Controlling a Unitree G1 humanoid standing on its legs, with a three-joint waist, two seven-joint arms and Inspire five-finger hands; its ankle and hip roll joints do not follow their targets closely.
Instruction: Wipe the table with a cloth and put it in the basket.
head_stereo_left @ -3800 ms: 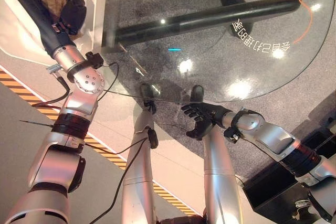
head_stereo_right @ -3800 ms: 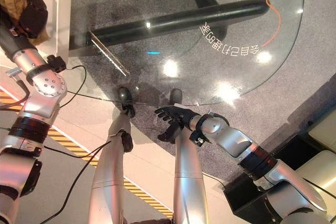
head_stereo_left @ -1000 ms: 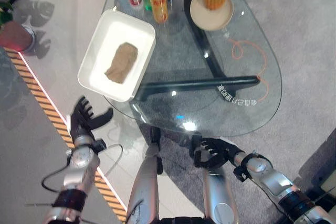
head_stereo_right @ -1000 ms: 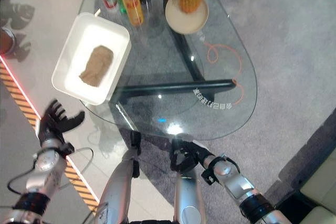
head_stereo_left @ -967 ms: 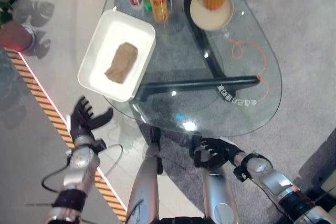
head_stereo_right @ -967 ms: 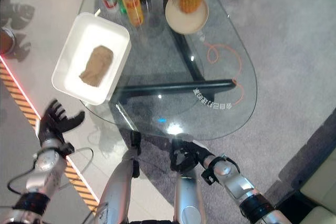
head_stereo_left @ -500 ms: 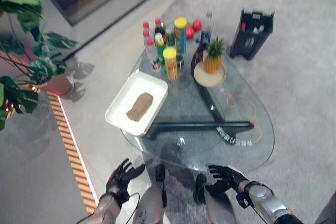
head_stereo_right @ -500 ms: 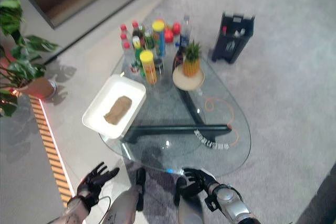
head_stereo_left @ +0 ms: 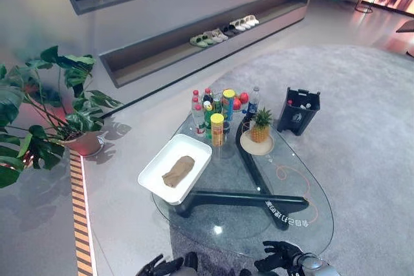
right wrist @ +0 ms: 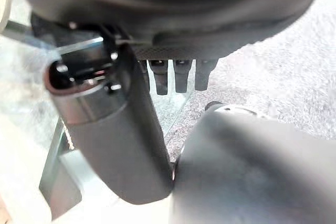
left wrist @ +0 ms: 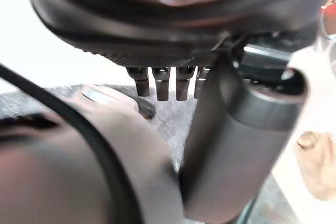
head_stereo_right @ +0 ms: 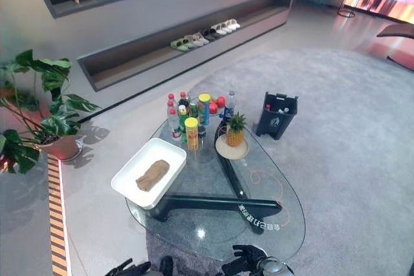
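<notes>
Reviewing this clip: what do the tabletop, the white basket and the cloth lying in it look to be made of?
Table: clear glass, glossy; its dark base and the carpet show through, and lights reflect off it. Basket: a shallow white tray, smooth with rounded corners, probably plastic, though coated metal can't be ruled out. Cloth: tan-brown, matte and loosely folded, apparently a soft woven or terry fabric.

The left hand [head_stereo_left: 160, 266] is dark, nearly black. The right hand [head_stereo_left: 279, 256] is the same dark colour and joins a rounded silver-grey wrist ring. Up close, each hand has a thick, smooth, dark grey thumb [right wrist: 113, 145] beside a row of short black fingers [right wrist: 181, 74], under a broad dark housing with a round recessed screw hole.
</notes>
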